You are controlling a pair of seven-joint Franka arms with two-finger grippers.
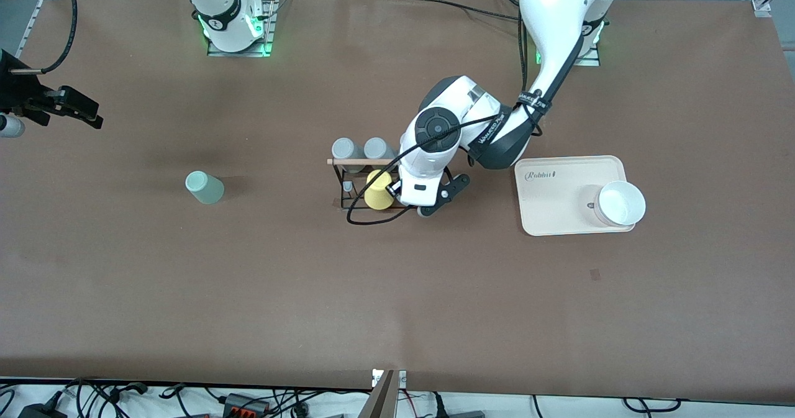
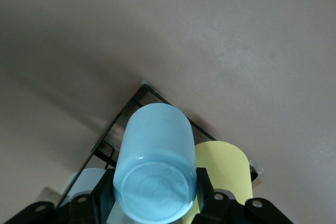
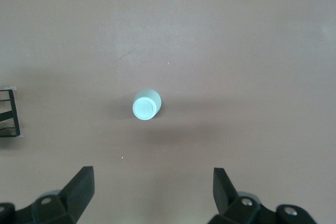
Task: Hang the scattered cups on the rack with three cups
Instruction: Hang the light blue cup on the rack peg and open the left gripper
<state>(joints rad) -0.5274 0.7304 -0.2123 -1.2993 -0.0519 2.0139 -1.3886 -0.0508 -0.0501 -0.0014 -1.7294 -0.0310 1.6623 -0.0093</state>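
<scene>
Light blue cup [image 2: 155,163] is clamped in the left claw [image 2: 152,203] over the rack [image 1: 355,181], at centre of the front view; in that view the arm hides the cup. In the left wrist view its flat closed base faces the camera and its long axis runs away from the camera toward the rack frame, fingers [image 2: 206,187] tight on both sides. Smooth glossy plastic, tapered, no handle.

Mint cup [image 1: 204,187] stands inverted on the table [image 1: 248,294], mid-left of the front view, well apart from the rack, closed base up, long axis vertical.

Rack: 1, black wire frame w/ a pale wooden rod [image 1: 360,162] along the top. On it: 2 grey cups [image 1: 343,149] seen side by side at the rod, plus 1 yellow cup [image 1: 379,190] just below the rod, touching the left claw's body. A pale cup edge shows at the bottom-left corner of the left wrist view, colour unclear.

Beige tray [image 1: 559,213], 1, right of centre, rounded corners, w/ 1 white mug [image 1: 621,204] in its lower-right corner.

Right claw [image 3: 152,192] waits at the left edge of the front view, fingers wide apart, holding nothing, mint cup in its wrist view centre.
</scene>
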